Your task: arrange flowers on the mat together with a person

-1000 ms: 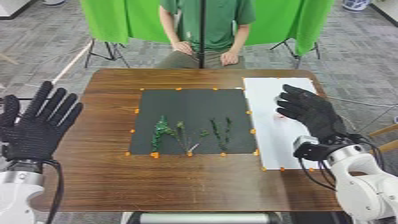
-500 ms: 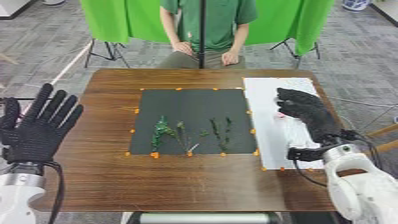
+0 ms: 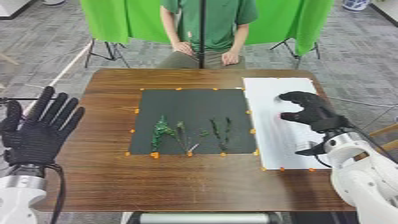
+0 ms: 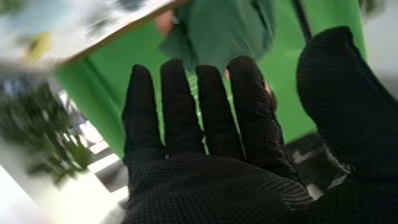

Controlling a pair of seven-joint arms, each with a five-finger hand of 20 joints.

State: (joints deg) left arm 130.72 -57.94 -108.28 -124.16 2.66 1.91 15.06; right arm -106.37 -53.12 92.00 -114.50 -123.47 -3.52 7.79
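Several green stems (image 3: pixel 161 131) on dark mat (image 3: pixel 191 106); left hand (image 3: pixel 37 141) by table (image 3: pixel 178 185), fingers spread; right hand (image 3: pixel 318 116) over white sheet (image 3: pixel 266 91), thumb apart from fingers

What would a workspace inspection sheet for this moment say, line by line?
surface: brown wooden table; dark mat, white sheet to its right
job's things: green leafy stems lying on the mat's near half
clutter: small pink spot at the right hand, unidentifiable
hands: left open, beside the table's left edge; right open, over the sheet
cables: black cable at the left wrist
surroundings: green backdrop, gray floor
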